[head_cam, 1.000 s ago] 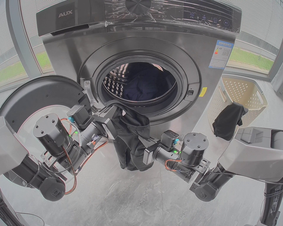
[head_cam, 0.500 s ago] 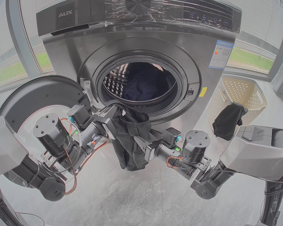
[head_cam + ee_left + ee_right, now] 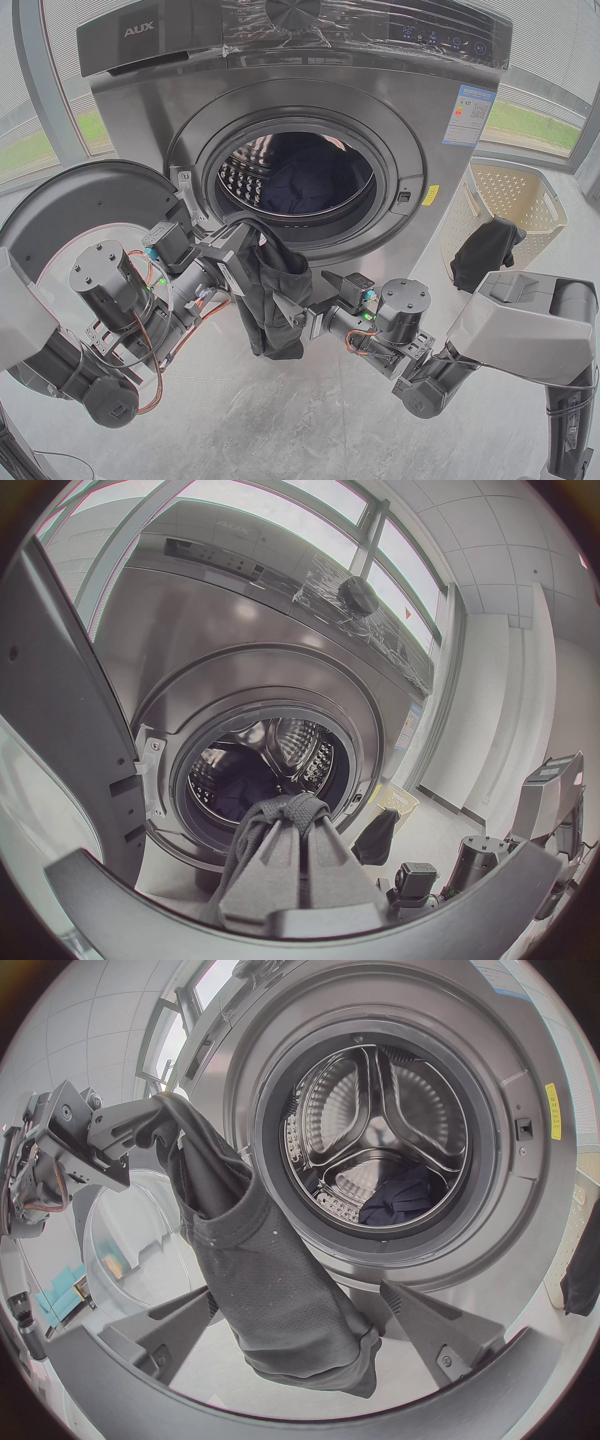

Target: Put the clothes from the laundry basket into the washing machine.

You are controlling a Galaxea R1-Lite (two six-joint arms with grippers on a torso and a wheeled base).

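We stand on a pale grey tiled floor (image 3: pixel 281 425), with tall windows (image 3: pixel 25 150) behind that look out on grass. The washing machine (image 3: pixel 156 125) fills the head view at 12 o'clock. Its round door (image 3: pixel 81 200) is swung wide open at 9 o'clock.

Our right arm cuts off the lower part of the laundry basket (image 3: pixel 531 187), so we cannot tell what lies at its bottom. The back of the drum (image 3: pixel 250 175) is shiny metal and plain to see.

The left gripper (image 3: pixel 247 232) is clamped on the top edge of a dark grey garment (image 3: pixel 275 294), which hangs free just below the drum's mouth, at 6 o'clock from the opening. The right gripper (image 3: pixel 309 294) has its fingers spread wide beside the hanging cloth at its 3 o'clock. We cannot tell whether they touch it.

A dark blue garment (image 3: pixel 400 1200) lies low in the drum. The basket leans beside the machine at 3 o'clock, with a black garment (image 3: pixel 484 253) draped over its near rim.
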